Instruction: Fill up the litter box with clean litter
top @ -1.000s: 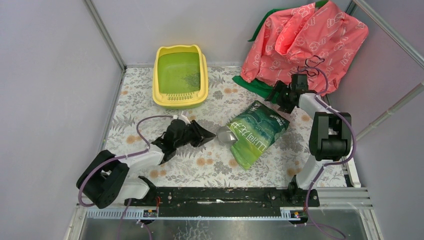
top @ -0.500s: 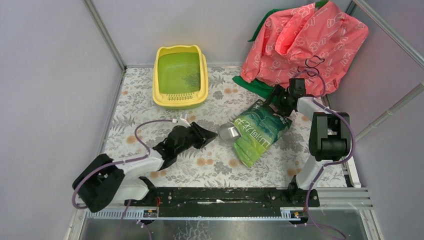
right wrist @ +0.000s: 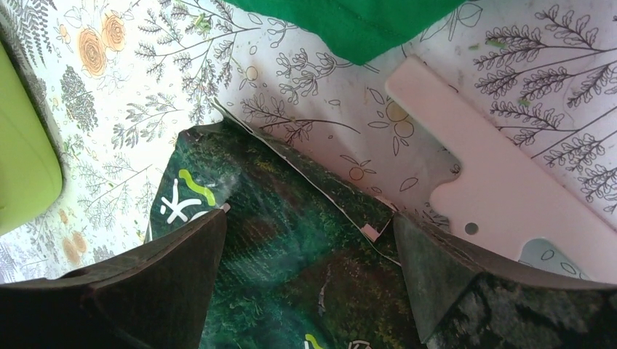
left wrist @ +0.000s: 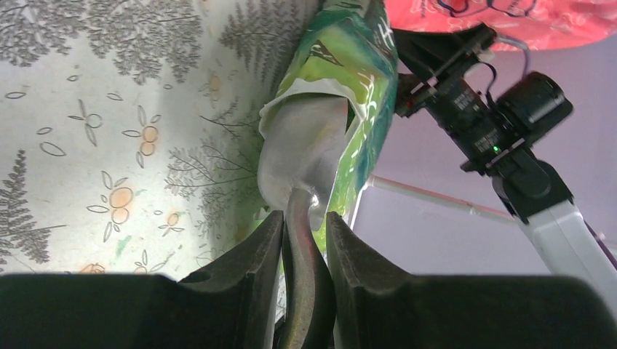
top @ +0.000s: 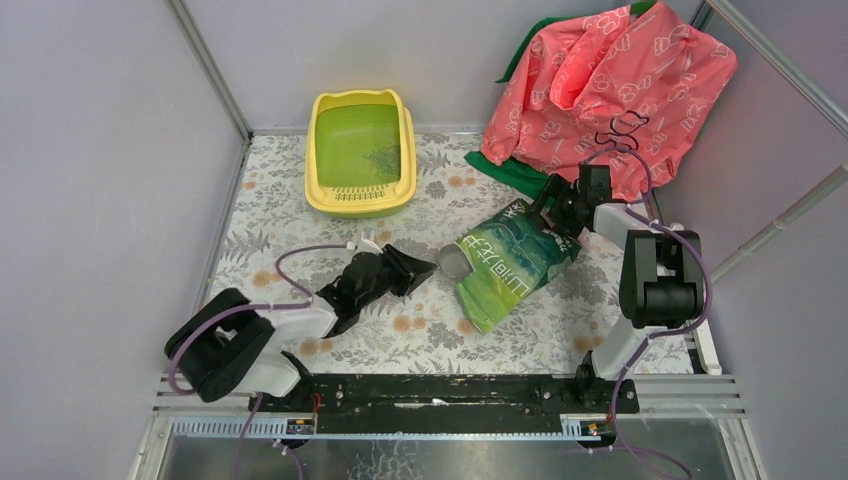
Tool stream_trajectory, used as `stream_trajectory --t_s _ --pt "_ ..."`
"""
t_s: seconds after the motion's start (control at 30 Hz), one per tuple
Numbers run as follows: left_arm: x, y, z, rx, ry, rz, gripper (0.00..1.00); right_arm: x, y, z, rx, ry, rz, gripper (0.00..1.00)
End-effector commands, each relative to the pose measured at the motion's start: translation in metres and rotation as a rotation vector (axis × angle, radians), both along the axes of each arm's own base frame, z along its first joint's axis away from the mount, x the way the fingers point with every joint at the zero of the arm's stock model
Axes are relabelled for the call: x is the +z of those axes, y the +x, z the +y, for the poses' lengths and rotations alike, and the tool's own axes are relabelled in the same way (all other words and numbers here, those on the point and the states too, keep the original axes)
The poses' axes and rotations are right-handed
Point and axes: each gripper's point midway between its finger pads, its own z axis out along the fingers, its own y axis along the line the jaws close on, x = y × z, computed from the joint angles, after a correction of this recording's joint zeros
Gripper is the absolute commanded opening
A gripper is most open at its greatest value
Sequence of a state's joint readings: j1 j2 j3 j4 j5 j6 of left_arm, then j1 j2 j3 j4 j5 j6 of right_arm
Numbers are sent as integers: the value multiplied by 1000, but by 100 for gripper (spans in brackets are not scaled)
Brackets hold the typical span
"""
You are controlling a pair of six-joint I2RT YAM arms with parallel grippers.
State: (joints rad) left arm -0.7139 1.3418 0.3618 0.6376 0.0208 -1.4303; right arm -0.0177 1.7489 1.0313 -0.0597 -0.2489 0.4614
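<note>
**Left gripper**. My jaws are pressed together on the grey handle of the scoop. The scoop's metal bowl sits at the mouth of the green bag, and the bag's torn lip folds over its far side (what the bowl holds is not visible). In the top view my left arm lies low over the floral table cover and points right, toward the bag.

**Right gripper**. My jaws are spread wide, with one finger on either side of the bag's far end. I cannot tell whether the pads touch the bag. Just past the bag's edge a flat white plastic paddle lies on the cover. A green cloth lies farther out.

**Litter box**. It stands on the far left part of the table, close to the back wall and well apart from both grippers. Its slotted lip faces the near side.

**Clean litter**. It shows as a small dark grainy patch on the right side of the box's green floor. Most of that floor is bare.

**Surroundings.** A pink printed bag is heaped in the far right corner, behind my right arm.
</note>
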Motion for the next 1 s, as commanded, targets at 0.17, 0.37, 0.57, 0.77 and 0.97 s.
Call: stream_trajectory --t_s 0.17,0.37,0.57,0.77,0.97 --pt "34 29 -35 41 -95 -84 0 -3 -27 6 12 6 68 93" --pt "27 33 -46 48 4 -32 0 -8 -31 20 41 0 74 93" --pt "10 35 -51 60 37 7 0 -13 -33 28 54 -5 76 93" --pt "-7 38 -70 40 -44 -28 0 -18 -37 37 69 -1 82 92" --pt "-15 42 -95 23 -175 -79 0 -28 -47 41 73 1 95 92"
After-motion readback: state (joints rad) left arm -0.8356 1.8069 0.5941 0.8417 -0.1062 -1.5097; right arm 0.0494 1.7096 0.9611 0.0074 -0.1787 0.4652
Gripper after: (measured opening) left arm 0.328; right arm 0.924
